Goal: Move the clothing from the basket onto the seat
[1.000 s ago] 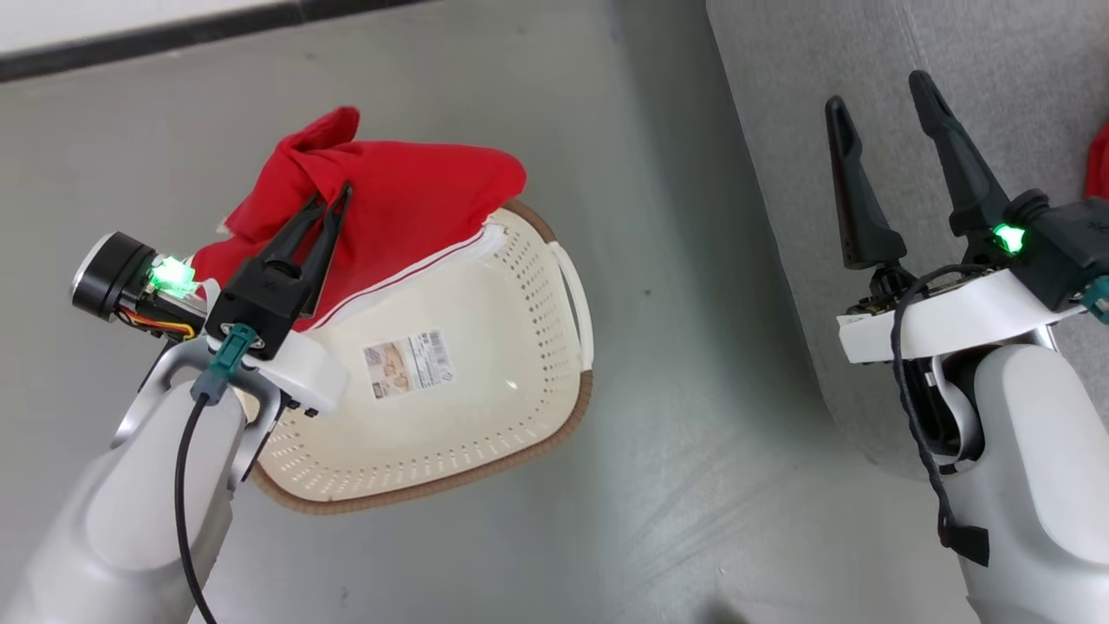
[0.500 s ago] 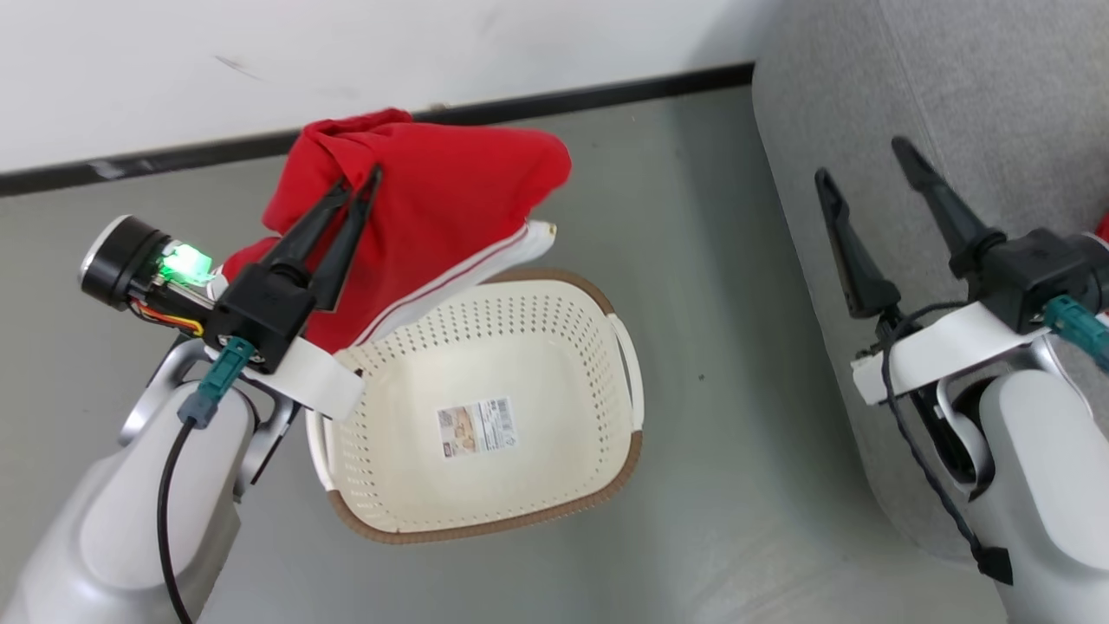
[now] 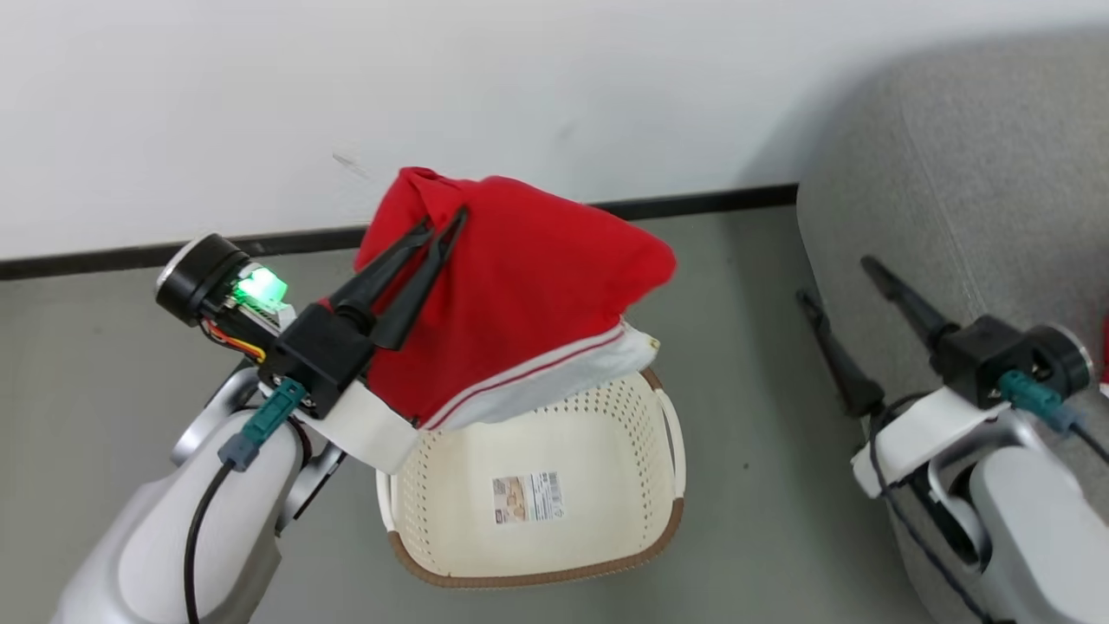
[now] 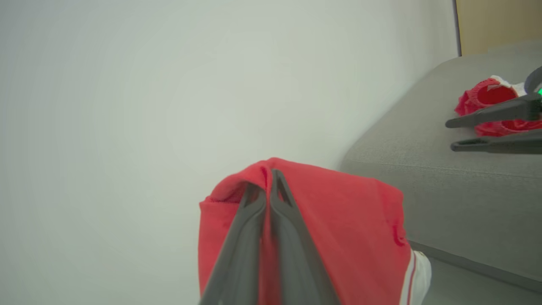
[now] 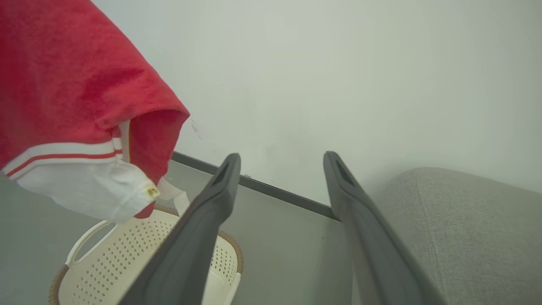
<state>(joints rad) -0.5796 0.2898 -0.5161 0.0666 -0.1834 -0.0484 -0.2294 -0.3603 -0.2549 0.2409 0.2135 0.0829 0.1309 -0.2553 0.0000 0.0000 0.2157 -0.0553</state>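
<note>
A white wall (image 3: pixel 554 87) meets the grey floor (image 3: pixel 87 390) along a black baseboard (image 3: pixel 710 198).

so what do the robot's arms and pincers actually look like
The left pincer and right pincer: two long tapered black fingers each, on a black block and white bracket. Smooth pale grey forearms, a teal plug with black cable at each wrist, green light on the left.

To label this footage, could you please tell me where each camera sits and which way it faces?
Head: on the head, looking down at the basket; shows left gripper shut on a garment, right gripper open by the seat.
Left wrist: on that arm, faces the wall along its shut fingers.
Right wrist: on that arm, faces the wall along its open fingers.
All share the garment and seat.
</note>
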